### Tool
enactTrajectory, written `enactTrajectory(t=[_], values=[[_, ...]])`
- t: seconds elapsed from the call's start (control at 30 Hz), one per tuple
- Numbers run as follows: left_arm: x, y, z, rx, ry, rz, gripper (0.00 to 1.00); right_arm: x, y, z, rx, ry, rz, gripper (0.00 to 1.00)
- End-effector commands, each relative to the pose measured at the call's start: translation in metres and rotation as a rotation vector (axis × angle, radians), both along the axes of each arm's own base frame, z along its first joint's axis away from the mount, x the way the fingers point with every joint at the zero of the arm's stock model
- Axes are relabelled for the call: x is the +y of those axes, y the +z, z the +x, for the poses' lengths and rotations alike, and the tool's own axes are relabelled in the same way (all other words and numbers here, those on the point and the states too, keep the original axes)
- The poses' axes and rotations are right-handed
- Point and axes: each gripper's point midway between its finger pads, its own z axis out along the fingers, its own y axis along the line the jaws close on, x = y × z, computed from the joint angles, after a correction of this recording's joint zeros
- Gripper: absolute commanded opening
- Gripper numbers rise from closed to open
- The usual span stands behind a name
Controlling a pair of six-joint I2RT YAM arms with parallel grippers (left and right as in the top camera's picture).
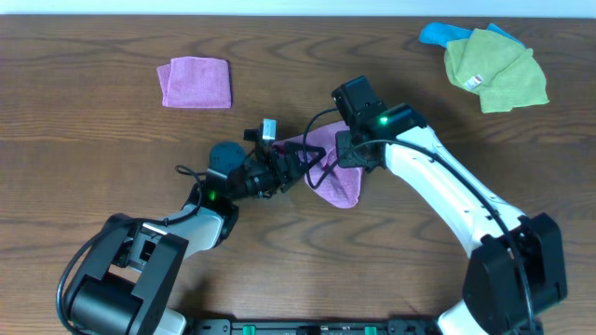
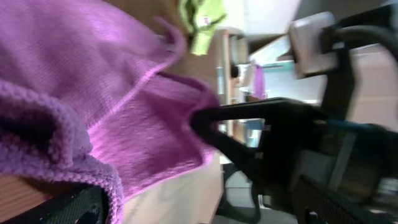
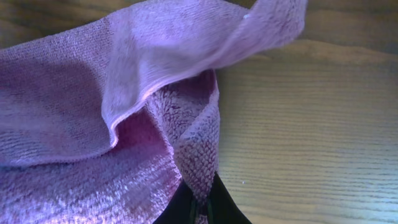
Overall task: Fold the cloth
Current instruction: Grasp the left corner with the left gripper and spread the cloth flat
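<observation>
Violet cloth [image 1: 340,181] lies crumpled mid-bench [image 1: 93,140], between both arms. On it the right jaws are clenched, pinching a fold. Against it sit the left jaws; they are open, not gripping.

Colours: cloth [image 1: 340,181] plain violet-purple, folded square [image 1: 195,82] pinker purple, crumpled cloth [image 1: 494,67] lime-green with a small white tag, blue cloth [image 1: 436,35] under it, table [image 1: 93,140] dark brown wood grain, right arm [image 1: 447,181] white with black joints, left arm [image 1: 209,209] mostly black.
</observation>
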Motion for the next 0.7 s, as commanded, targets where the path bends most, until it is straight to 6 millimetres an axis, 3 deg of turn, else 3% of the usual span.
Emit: enactTrajectory(t=[0.0,0.17,0.43,0.67], values=[[-0.002,0.012,0.000,0.018,-0.018,-0.047,0.93,-0.003,0.005,0.002,-0.017,-0.017,-0.007,0.05],[-0.002,0.010,-0.002,0.024,-0.032,-0.041,0.94,-0.003,0.005,0.002,-0.017,-0.017,-0.008,0.05],[0.006,-0.038,-0.014,0.096,-0.052,0.122,0.98,-0.003,0.005,0.001,-0.012,-0.017,-0.010,0.05],[0.006,-0.061,-0.026,0.115,-0.077,0.215,0.96,-0.003,0.005,0.001,-0.012,-0.017,-0.009,0.05]])
